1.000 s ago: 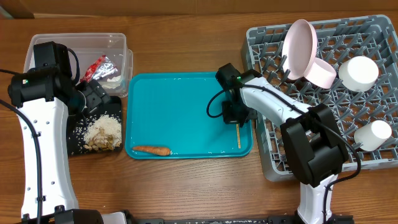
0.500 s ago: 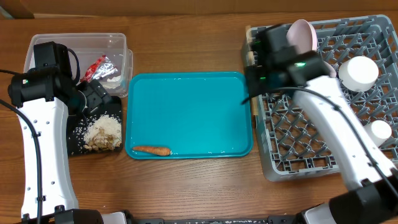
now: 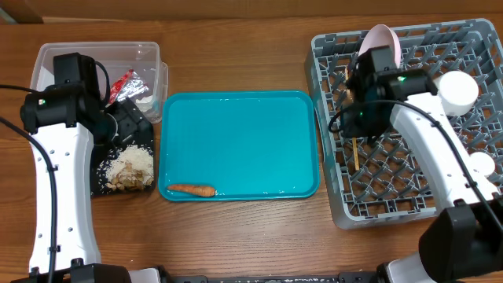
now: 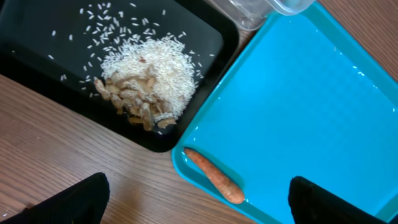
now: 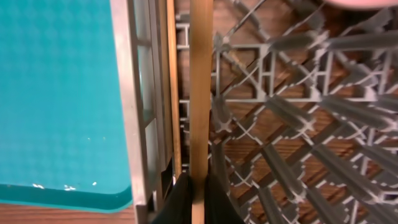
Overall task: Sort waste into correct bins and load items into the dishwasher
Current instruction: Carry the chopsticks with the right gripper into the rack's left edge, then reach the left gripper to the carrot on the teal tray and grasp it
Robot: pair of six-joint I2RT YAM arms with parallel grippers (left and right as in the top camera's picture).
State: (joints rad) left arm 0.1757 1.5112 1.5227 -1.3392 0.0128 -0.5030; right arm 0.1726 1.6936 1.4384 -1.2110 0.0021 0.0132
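chopsticks (image 5: 200, 93) are pinched in the right tool (image 5: 198, 200), which is closed tight around their middle. they run straight out ahead of it over the tray-side edge of the grey rack (image 5: 292, 124), with the teal tray (image 5: 56, 93) off to its left. so it's the loading step imo. next it needs to lower them between the pegs and let go. the left tool (image 4: 199, 205) is wide open and empty, carrot (image 4: 214, 177) just ahead between its fingers, probably its next grab.

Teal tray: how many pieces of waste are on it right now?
1. A small orange carrot lies along the near edge of the teal tray, toward the left arm's corner. No arm covers the tray, so none should be hidden.
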